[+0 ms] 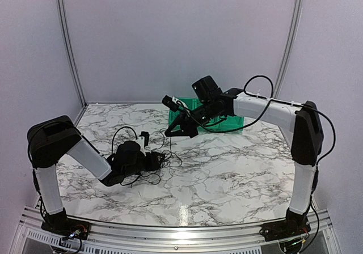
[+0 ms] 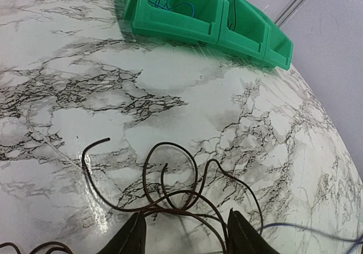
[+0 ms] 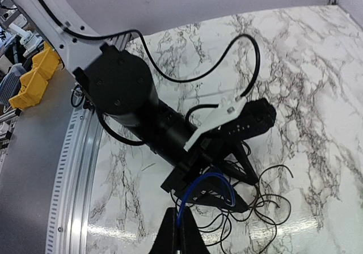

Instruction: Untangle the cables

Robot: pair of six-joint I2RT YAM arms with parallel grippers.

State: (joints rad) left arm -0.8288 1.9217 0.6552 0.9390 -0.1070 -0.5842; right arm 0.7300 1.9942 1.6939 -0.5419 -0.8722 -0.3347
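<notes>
We count two arms, the left arm (image 1: 91, 157) and the right arm (image 1: 266, 109), and two grippers, the left gripper (image 2: 186, 214) and the right gripper (image 3: 178, 228). One counter (image 1: 227, 174) carries three green bins (image 2: 170, 27). Of cables we count one blue cable (image 3: 212, 174) at the right gripper; the dark cables (image 2: 173, 208) in the tangle are several, too knotted for us to number.
</notes>
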